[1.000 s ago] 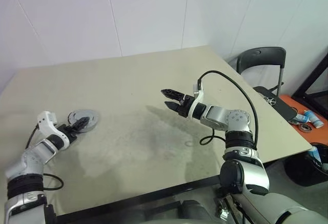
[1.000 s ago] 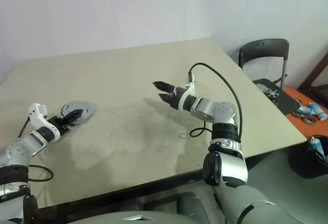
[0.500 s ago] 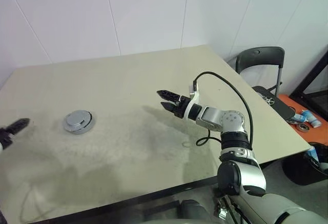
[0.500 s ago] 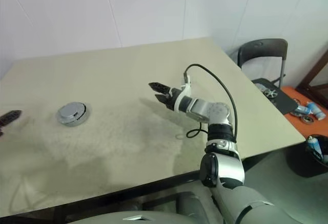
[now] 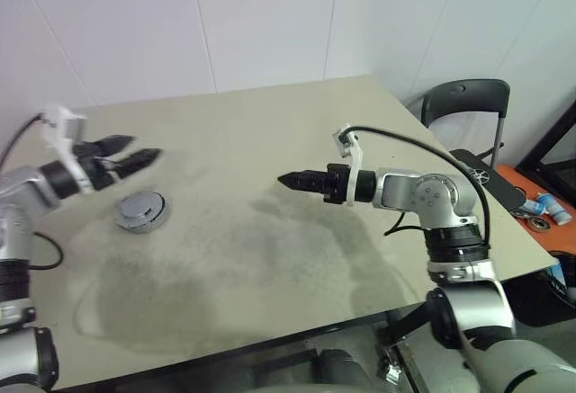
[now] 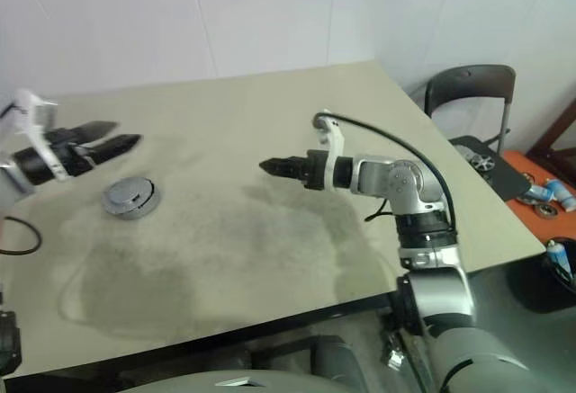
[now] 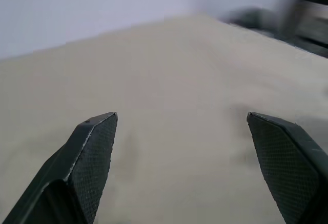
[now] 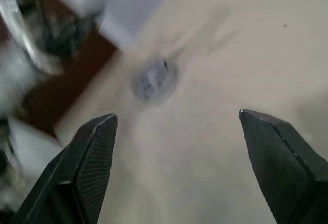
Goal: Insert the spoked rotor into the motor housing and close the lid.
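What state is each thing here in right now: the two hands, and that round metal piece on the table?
left hand: open, empty, raised above the table.
right hand: open, empty, pointing toward the metal piece.
lid: closed on the motor housing, slightly off-centre.
motor housing: resting flat on the table, untouched by either hand.

No lettering, label, brand, number or sign can be read on anything here.
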